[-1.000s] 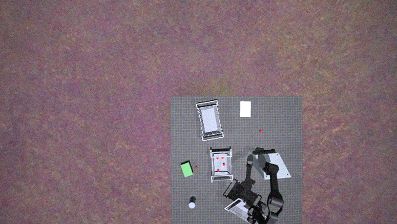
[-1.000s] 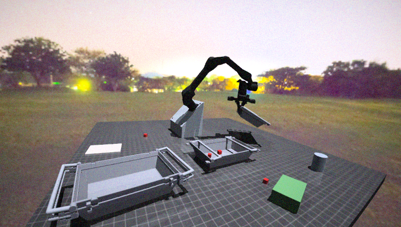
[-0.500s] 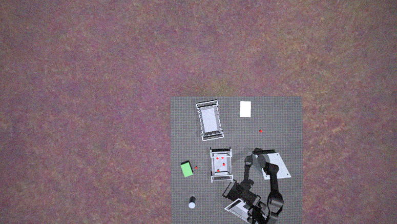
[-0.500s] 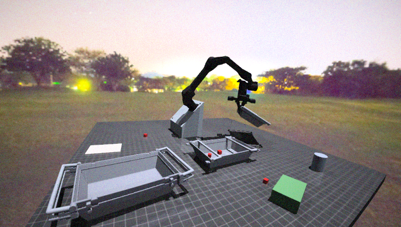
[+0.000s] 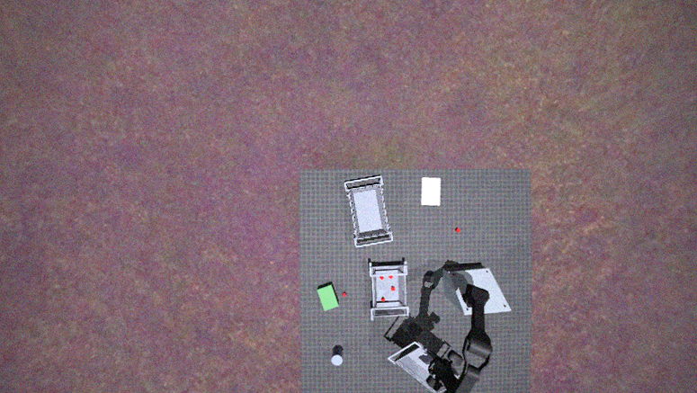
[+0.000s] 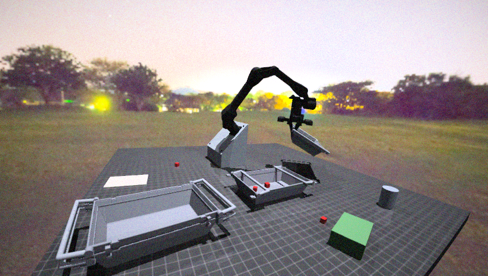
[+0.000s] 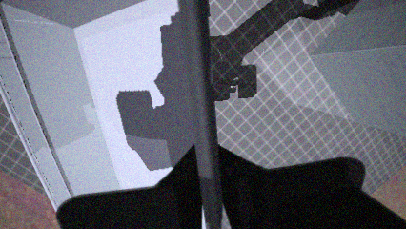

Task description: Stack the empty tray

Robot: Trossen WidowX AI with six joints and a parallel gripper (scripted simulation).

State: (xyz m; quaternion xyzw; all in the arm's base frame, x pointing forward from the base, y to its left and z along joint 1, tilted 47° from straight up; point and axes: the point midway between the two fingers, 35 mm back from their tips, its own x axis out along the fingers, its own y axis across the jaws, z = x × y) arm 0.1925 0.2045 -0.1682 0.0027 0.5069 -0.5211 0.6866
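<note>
The loaded grey tray (image 5: 373, 291) (image 6: 278, 195) stands on the table with small red blocks (image 5: 392, 288) (image 6: 266, 184) inside. Its two wire bars lie across its top, one bar (image 5: 389, 274) (image 6: 252, 180) near each end; the other bar (image 6: 294, 175) is at the right end in the exterior view. My gripper (image 6: 293, 127) (image 7: 204, 149) is shut on the rim of the empty tray (image 5: 417, 362) (image 6: 306, 142) (image 7: 110, 48). That tray hangs steeply tilted in the air, off to one side of the loaded tray and higher. The fingertips are hidden in the top view.
A larger-looking empty tray (image 5: 351, 215) (image 6: 160, 230) has bars swung out over its ends. A green box (image 5: 328, 296) (image 6: 352, 227), a grey cylinder (image 5: 336, 359) (image 6: 388, 197), a white flat piece (image 5: 430, 191) (image 6: 125, 180) and loose red blocks (image 5: 457, 229) (image 6: 323, 219) lie around.
</note>
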